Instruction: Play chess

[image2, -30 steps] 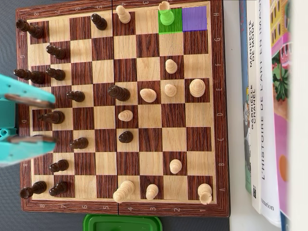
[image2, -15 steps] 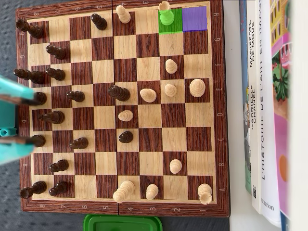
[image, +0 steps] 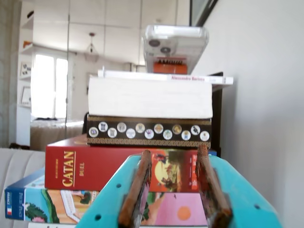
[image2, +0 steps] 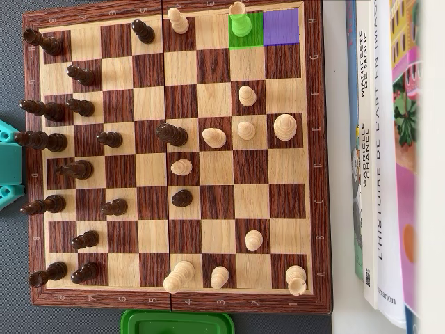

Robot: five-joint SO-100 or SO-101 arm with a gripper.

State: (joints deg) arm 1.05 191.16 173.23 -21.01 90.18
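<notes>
The chessboard [image2: 149,87] fills the overhead view. Dark pieces such as a pawn [image2: 181,198] stand mostly on its left half, light pieces such as a pawn [image2: 246,130] on its right half. A light piece [image2: 240,19] stands on a green-tinted square at the top edge, beside an empty purple-tinted square [image2: 281,26]. Only a teal part of my arm [image2: 7,163] shows at the board's left edge. In the wrist view my gripper [image: 174,151] is open and empty, with nothing between the rust-coloured pads [image: 137,190]. It faces a stack of boxes, and the board is out of that view.
In the wrist view a red Catan box [image: 95,168], a dark box [image: 148,130], a white book [image: 149,97] and a clear device [image: 175,47] are stacked ahead. Books [image2: 379,153] lie right of the board. A green lid [image2: 177,323] sits below it.
</notes>
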